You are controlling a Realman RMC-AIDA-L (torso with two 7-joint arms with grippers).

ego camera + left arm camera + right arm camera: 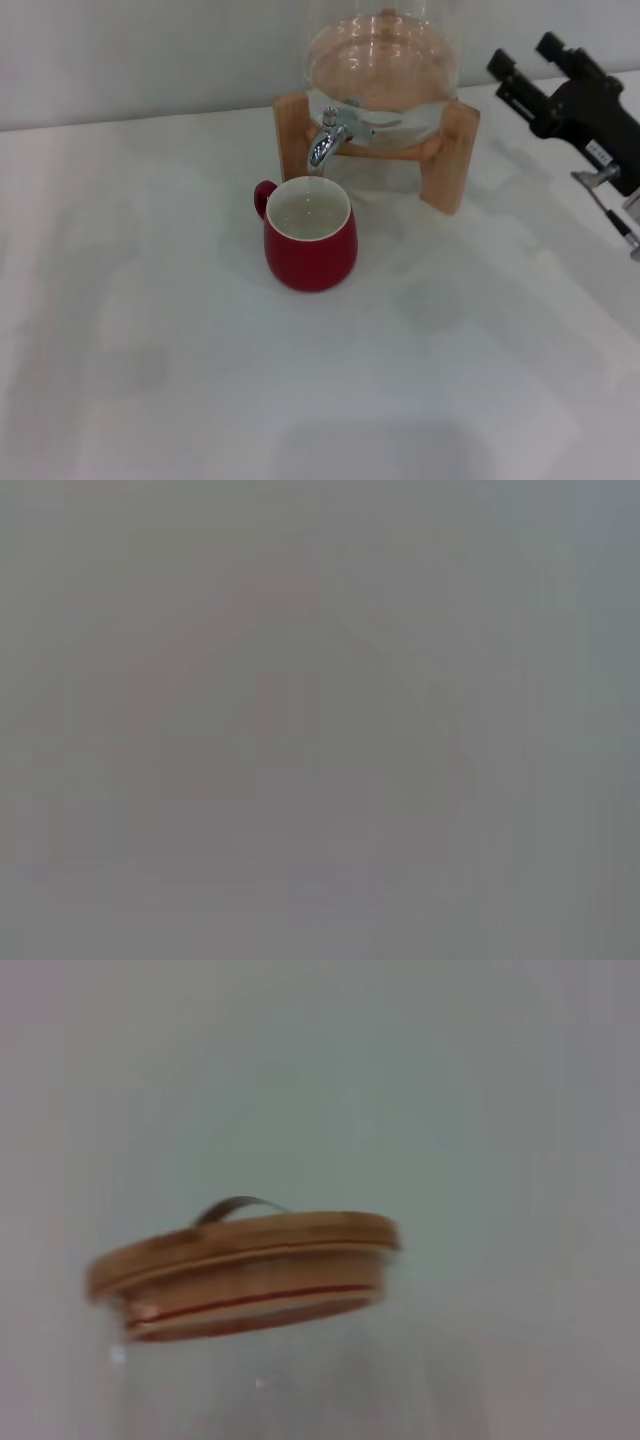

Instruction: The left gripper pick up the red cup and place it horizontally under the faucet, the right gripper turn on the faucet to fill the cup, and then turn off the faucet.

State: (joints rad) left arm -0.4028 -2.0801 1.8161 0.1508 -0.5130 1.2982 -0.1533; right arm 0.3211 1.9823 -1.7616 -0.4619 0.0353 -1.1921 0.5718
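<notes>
One hand shows: the right hand (530, 62), grasping nothing, fingers apparently parted. Off to its left, lower, the faucet (326, 142) overhangs the upright red cup (309, 234).

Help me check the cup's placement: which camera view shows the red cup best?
The head view. It shows the whole red cup upright on the white table, its mouth just below the faucet spout, its handle toward the robot's left. The left wrist view is a featureless grey, and the right wrist view shows only the jar's wooden lid, no cup.
</notes>
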